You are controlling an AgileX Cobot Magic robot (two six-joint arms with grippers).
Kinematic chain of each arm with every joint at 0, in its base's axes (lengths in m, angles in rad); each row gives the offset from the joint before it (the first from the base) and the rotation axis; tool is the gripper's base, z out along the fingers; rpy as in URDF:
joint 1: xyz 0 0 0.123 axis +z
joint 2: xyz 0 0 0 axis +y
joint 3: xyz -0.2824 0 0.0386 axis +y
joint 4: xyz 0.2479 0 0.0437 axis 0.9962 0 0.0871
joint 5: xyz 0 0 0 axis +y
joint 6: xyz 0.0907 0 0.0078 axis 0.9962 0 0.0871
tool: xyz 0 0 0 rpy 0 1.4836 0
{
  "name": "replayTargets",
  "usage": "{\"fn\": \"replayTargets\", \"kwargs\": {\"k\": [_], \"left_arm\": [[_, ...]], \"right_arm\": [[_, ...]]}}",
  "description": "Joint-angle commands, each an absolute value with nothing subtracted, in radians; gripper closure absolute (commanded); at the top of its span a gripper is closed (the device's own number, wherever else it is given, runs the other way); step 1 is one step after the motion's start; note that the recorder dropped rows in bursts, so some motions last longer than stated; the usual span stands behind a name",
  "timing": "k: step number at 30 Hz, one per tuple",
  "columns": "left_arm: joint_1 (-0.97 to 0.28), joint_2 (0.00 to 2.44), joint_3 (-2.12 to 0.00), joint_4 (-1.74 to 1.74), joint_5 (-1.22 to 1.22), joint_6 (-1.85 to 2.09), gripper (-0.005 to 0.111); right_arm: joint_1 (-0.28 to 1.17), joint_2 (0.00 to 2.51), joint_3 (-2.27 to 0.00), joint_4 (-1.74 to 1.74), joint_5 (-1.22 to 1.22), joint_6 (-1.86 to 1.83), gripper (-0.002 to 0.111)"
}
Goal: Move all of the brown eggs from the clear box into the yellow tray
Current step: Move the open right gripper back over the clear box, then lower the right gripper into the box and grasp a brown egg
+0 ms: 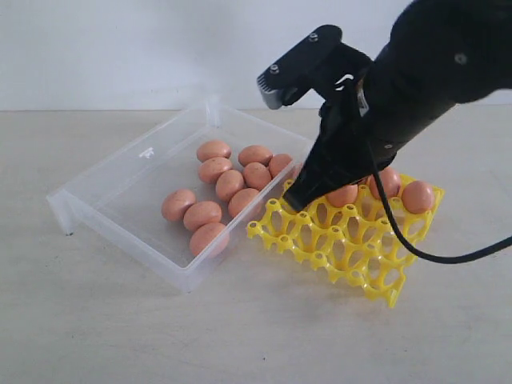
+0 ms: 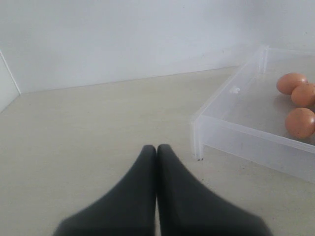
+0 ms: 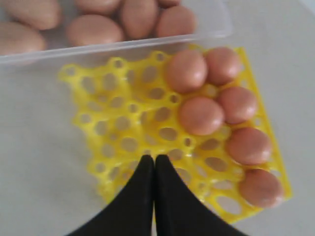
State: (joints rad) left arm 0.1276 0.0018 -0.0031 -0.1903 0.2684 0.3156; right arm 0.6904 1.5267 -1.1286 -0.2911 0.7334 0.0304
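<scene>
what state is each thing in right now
clear box, open on top, holding ten eggs
brown eggs, ten loose in the box, six seated in tray cells
yellow tray, partly filled, most cells empty
left fingers, shut, empty, over bare table
right fingers, shut, empty, over the tray
</scene>
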Motion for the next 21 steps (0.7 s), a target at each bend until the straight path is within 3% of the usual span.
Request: {"fn": "replayTargets", "kwargs": {"k": [1, 10, 17, 19, 21], "left_arm": [[0.127, 0.0, 0.0, -0.194, 0.261, 0.306, 0.111], [0.127, 0.0, 0.0, -0.194, 0.259, 0.306, 0.111], [0.128, 0.0, 0.0, -0.194, 0.259, 0.306, 0.111], [0.128, 0.0, 0.0, -0.194, 0.259, 0.306, 0.111], [0.129, 0.0, 0.0, -0.194, 0.261, 0.306, 0.111]], "right_arm": [[0.696, 1.562, -1.233, 0.068, 0.836, -0.301, 0.108], [0.696, 1.919, -1.688, 0.136, 1.208, -0.614, 0.108], [0.696, 2.082, -1.78, 0.146, 0.997, -1.071, 0.108], [0.696, 2.135, -1.78, 0.148, 0.964, -1.22, 0.094], [0.696, 2.197, -1.78, 0.148, 0.843, -1.255, 0.067]]}}
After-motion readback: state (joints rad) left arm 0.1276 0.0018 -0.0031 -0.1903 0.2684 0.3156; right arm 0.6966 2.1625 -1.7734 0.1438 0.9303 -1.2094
